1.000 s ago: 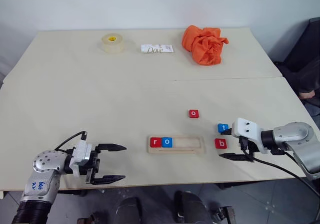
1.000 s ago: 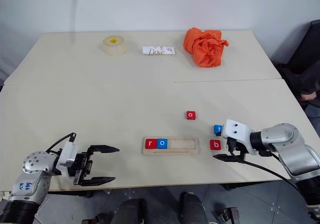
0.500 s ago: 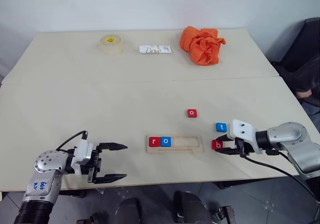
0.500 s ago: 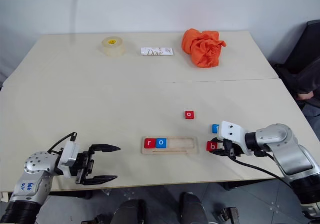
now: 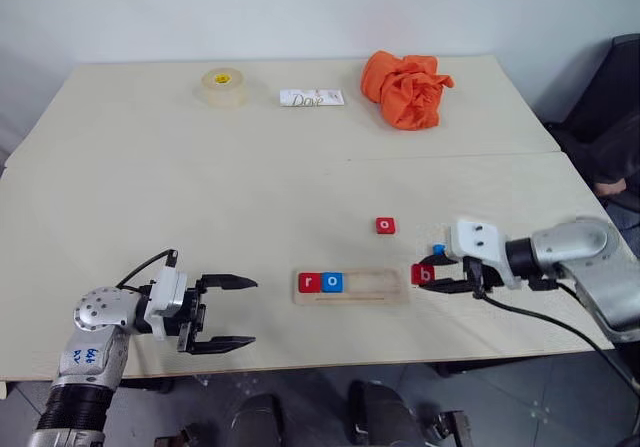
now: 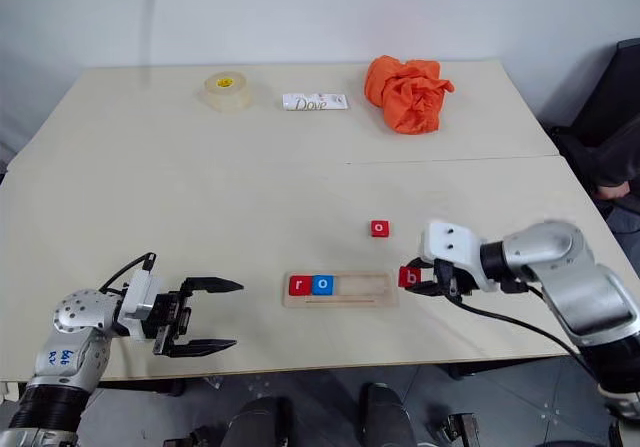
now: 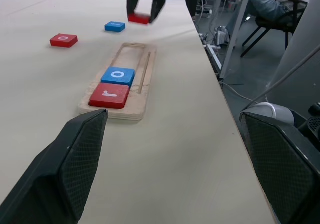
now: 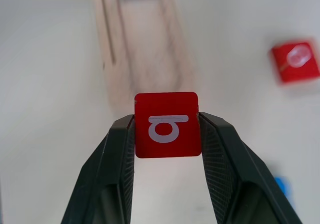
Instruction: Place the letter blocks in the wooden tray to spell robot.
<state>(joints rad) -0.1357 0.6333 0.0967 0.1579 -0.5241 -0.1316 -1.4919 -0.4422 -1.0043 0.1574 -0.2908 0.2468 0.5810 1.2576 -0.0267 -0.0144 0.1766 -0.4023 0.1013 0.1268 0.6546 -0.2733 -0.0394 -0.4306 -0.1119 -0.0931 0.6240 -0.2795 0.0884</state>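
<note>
The right gripper (image 6: 418, 282) pinches the red b block (image 8: 167, 124) just beside the wooden tray (image 6: 380, 292). The left gripper (image 6: 212, 316) hangs open and empty. Next, the b likely needs lowering beside the blue o (image 6: 322, 285).

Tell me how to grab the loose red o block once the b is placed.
Take the red o block from straight above, pinching two opposite side edges. It lies flat on the table, apart from the wooden tray and the other blocks, so all sides look reachable; its thin profile likely rules out a level side approach.
</note>
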